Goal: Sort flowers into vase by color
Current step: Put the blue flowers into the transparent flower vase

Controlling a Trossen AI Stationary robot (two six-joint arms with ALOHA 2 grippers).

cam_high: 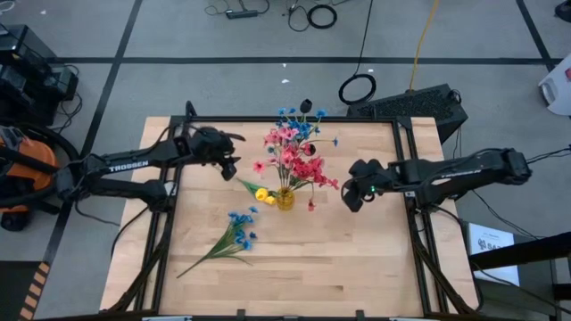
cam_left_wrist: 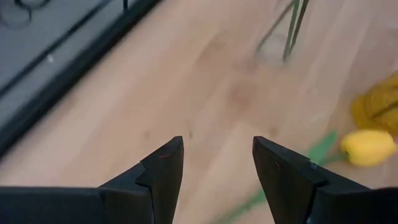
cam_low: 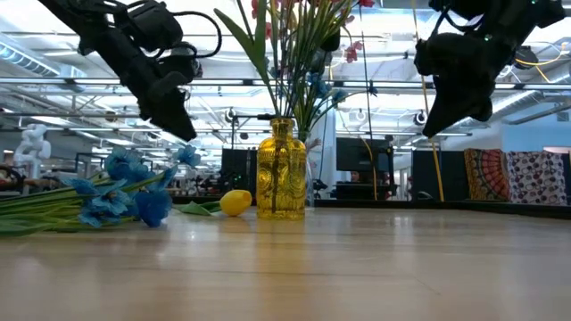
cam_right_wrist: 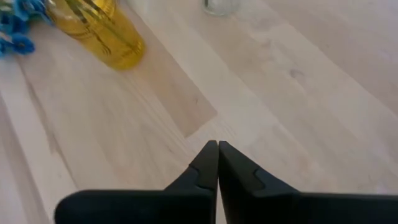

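Likely next: the yellow flower (cam_high: pixel 261 193), lying just left of the vase (cam_high: pixel 285 198), is best taken low on its stem by the spread left gripper (cam_high: pixel 231 168) hovering above, while the right gripper (cam_high: pixel 355 201), pressed together, waits right of the vase.

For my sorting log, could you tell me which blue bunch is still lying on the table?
The blue bunch near the table's front left lies flat, its stem trailing leftward; the other blue blooms stand in the clear vase behind the amber one.

Wooden table (cam_high: pixel 357 267), amber vase (cam_high: pixel 285 198), blue bunch (cam_high: pixel 239 230), yellow flower (cam_high: pixel 261 193)
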